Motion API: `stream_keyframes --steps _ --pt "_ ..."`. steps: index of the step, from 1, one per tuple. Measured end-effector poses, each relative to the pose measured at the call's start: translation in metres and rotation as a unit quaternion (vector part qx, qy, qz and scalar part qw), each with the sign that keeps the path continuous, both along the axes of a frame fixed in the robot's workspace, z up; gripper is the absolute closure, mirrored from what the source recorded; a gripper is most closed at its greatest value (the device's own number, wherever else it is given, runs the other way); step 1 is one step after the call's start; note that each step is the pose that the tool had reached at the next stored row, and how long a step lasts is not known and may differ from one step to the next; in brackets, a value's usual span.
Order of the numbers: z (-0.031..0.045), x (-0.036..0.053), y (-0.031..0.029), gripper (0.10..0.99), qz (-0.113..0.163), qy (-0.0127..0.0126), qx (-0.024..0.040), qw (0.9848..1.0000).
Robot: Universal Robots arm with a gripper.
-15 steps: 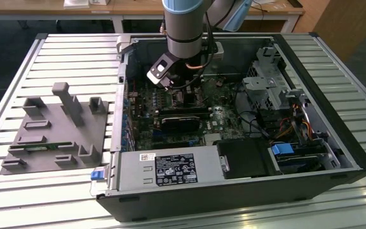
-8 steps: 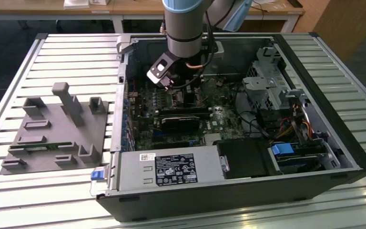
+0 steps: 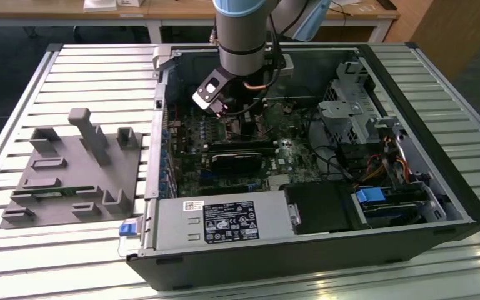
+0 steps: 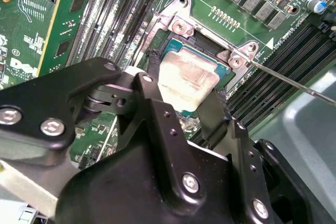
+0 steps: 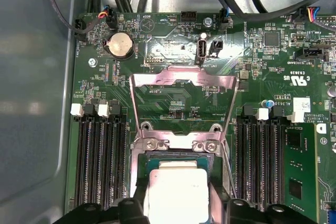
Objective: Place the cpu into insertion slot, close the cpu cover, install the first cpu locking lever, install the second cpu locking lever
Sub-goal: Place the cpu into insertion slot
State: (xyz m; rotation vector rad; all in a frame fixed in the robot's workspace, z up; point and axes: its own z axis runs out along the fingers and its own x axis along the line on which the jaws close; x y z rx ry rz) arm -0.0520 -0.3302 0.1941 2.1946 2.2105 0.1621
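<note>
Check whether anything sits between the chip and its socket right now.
Nothing visible does. The cover is swung open, clear of the socket, and the chip, between the hand's open fingers, sits right over the socket opening. The thin lever wire lies off to one side.

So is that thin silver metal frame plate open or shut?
Open: the silver frame plate is swung back, clear of the pale square chip.
</note>
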Motion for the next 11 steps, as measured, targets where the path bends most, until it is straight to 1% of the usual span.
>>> stream_keyframes --steps 1,6,9,11 --pt "0.0000 0.0000 0.0000 0.553 0.000 0.0000 0.0000 1.0000" --pt "0.0002 0.0000 0.0000 0.553 0.000 -0.0001 0.0001 1.0000" --pt "0.0028 0.0000 0.0000 0.553 0.000 0.0000 0.0000 1.0000" --pt "0.0032 0.0001 0.0001 0.553 0.000 -0.0001 0.0001 1.0000"
